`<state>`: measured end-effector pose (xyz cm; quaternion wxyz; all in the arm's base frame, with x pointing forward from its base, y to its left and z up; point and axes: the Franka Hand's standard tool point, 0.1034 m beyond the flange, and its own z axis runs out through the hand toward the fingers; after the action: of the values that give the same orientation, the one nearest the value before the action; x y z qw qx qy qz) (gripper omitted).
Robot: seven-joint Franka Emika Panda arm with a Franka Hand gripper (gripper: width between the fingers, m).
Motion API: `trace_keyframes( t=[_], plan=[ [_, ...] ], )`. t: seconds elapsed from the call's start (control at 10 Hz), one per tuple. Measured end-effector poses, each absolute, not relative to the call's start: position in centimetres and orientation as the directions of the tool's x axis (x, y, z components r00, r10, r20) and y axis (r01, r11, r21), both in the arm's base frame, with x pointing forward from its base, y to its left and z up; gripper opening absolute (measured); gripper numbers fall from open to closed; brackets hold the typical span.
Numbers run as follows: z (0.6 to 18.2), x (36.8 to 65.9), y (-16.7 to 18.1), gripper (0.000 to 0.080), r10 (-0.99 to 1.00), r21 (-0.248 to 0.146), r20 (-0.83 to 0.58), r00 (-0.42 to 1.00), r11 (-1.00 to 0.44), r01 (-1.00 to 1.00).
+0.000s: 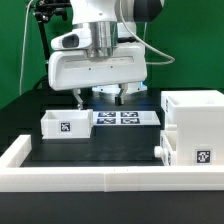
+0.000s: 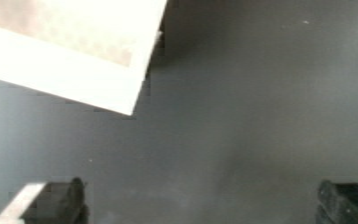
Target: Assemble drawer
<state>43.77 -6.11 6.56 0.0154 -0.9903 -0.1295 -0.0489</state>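
A small white tray (image 1: 62, 125) with a black-and-white tag stands on the black table at the exterior view's left. The large white case (image 1: 195, 118) stands at the exterior view's right. A tagged tray front (image 1: 198, 155) with a knob (image 1: 160, 147) sits at its lower part. My gripper (image 1: 100, 97) hangs open and empty above the table's back, between the tray and the case. In the wrist view my gripper (image 2: 201, 202) is wide open over bare table, with a dark fingertip (image 2: 51, 200) at each side. A blurred white part (image 2: 69, 50) lies ahead of it.
The marker board (image 1: 120, 118) lies flat just behind the gripper. A low white rim (image 1: 60, 165) edges the black table along the front and sides. A green backdrop stands behind the arm.
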Motion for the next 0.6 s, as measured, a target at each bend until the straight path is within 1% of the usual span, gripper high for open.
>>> trace_keyframes(
  t=[0.2, 0.3, 0.5, 0.6],
  plan=[
    [6.5, 43.8, -6.1, 0.0649, 0.136, -0.035, 0.100, 0.986, -0.990, 0.140],
    [6.4, 43.6, -6.3, 0.0649, 0.099, -0.033, 0.106, 0.989, -0.994, 0.103],
    [5.0, 41.5, -8.1, 0.0649, 0.099, -0.021, 0.083, 0.992, -0.995, 0.101],
    [4.7, 40.8, -8.7, 0.0649, 0.112, -0.014, 0.080, 0.990, -0.993, 0.114]
  ],
)
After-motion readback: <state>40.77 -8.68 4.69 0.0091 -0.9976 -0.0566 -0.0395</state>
